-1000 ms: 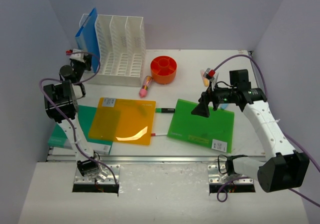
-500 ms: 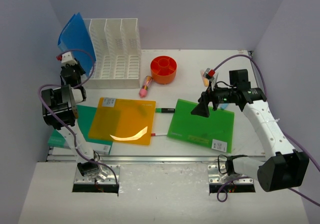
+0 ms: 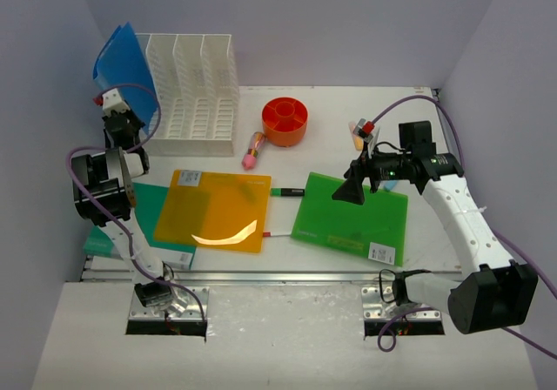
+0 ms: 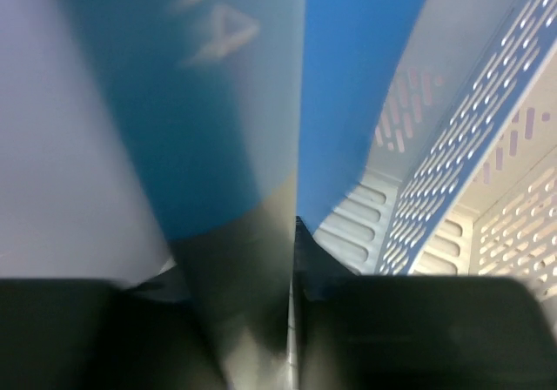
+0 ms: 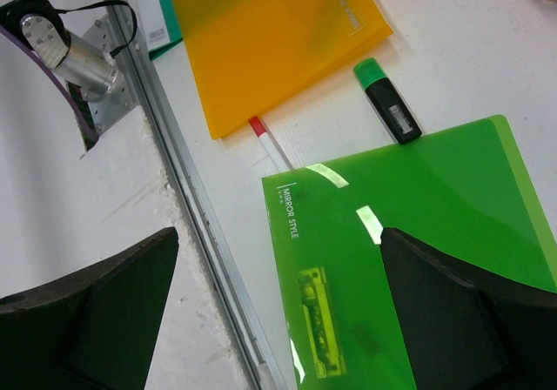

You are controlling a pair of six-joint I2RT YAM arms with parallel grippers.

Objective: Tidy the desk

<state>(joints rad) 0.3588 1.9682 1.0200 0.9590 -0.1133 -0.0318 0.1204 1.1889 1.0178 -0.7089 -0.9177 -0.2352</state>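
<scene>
The white desk holds an orange folder, a green folder and a teal folder lying flat. My left gripper is at the far left, shut on a blue folder that stands upright in the leftmost slot of the white file rack. In the left wrist view the blue folder runs between the shut fingers, with the rack to the right. My right gripper hovers open and empty over the green folder; its fingers are wide apart.
An orange round organizer and a pink item lie at the back middle. A green highlighter and a red-capped pen lie between the folders. A small object sits behind the right gripper. A metal rail edges the front.
</scene>
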